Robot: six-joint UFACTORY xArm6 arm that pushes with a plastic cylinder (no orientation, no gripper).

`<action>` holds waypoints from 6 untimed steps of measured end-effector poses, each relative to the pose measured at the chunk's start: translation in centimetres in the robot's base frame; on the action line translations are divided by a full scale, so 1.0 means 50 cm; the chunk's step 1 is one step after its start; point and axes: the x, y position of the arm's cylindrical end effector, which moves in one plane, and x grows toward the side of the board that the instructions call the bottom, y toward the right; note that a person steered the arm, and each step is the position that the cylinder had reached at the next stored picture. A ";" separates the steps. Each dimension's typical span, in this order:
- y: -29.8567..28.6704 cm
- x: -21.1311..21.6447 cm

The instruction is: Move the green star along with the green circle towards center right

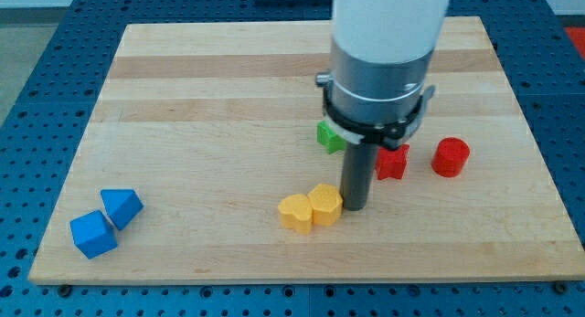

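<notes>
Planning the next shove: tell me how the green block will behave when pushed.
The green block, partly hidden behind the arm, looks rigid and squat, so it probably slides without tipping. Its angular outline may make it twist off-centre. My tip sits below it, beside the yellow blocks.

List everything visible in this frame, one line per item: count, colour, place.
wooden board: 1, light wood, fills most of the view
blue perforated table: 1, blue, around the board
blue blocks: 2, blue, touching, bottom left
yellow blocks: 2, yellow, touching, bottom centre
green block: 1, green, partly hidden behind the arm, shape unclear
red block: 1, red, angular, right of the rod
red cylinder: 1, red, centre right
my tip: 1, dark rod, just right of the yellow blocks
</notes>
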 end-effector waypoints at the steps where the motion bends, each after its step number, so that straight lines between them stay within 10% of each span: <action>1: -0.020 0.013; 6: 0.001 -0.212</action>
